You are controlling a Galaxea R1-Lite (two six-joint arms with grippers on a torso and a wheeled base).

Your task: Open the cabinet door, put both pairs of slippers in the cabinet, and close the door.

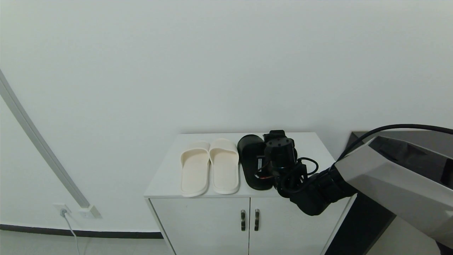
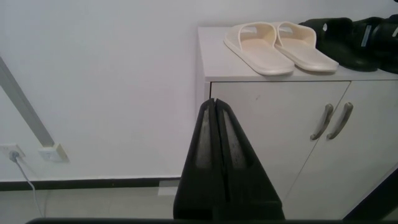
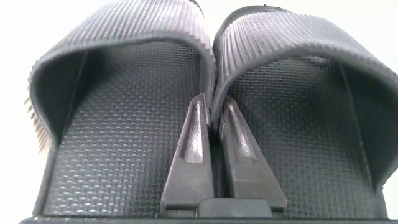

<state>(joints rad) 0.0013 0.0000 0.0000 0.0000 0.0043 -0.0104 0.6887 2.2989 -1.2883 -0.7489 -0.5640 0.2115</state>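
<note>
1. The black slippers (image 3: 124, 124) sit close up in the right wrist view, with fine ribbing across the broad straps and a pebbled diamond grid on the footbeds.
2. The right gripper (image 3: 214, 107) is in between the pair with one finger in each slipper, clenched on the inner strap edges where the two meet.
3. From the head view, the black pair (image 1: 251, 163) sits on the right half of the white cabinet (image 1: 164, 179), partly behind the right wrist.
4. Just beside it on the left are the cream slippers (image 1: 212, 166), smooth, matte and rounded, the two lying side by side.
5. Both pairs lie with their long axes running front to back, straps and toes toward the wall (image 1: 226, 71) and heels at the cabinet's front edge.
6. The cabinet top is flat and plain. Below it both doors (image 1: 201, 226) are closed, and two slim arched metal handles (image 1: 243, 220) flank the centre seam.
7. The left gripper (image 2: 215, 109) hangs low, off the cabinet's left front corner. Its tapered black fingers are pressed together, holding nothing.
8. The room has a bare white wall with a grey strip (image 1: 35, 141) slanting down to a socket (image 1: 62, 209) that has a cord plugged in. A dark baseboard (image 1: 81, 233) runs along the bottom of the wall.
</note>
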